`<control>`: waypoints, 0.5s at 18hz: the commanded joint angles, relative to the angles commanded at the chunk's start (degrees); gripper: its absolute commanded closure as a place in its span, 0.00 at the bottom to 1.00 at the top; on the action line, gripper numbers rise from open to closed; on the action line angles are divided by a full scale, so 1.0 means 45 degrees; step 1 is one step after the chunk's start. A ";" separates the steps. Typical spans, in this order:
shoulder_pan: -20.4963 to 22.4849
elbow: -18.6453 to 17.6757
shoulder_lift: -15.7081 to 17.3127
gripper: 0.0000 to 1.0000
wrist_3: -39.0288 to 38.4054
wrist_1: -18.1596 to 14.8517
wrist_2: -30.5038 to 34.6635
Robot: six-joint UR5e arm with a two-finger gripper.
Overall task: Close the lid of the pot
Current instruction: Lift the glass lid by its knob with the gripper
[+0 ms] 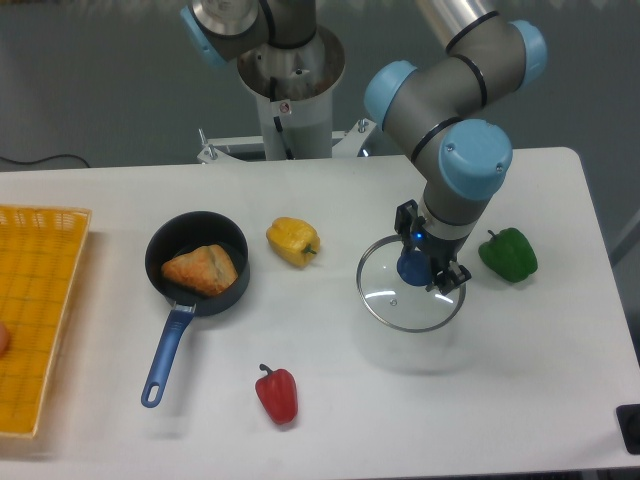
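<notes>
Hand [414, 266] gripping one lid [410, 288], one pot [197, 264] on the table

A dark blue-black pot [197, 262] with a blue handle holds a golden-brown pastry [203, 269], the clear lid [410, 288] has a blue knob, and around them sit yellow [292, 241], red [277, 393] and green [508, 254] peppers, a yellow grid-patterned basket [40, 310] and a white table [520, 400].
</notes>
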 joint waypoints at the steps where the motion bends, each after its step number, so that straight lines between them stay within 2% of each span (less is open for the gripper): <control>1: 0.0000 0.0000 -0.0019 0.42 0.0000 0.0020 -0.0019; 9: -0.0078 0.0078 0.0000 0.42 -0.0352 0.0000 0.0000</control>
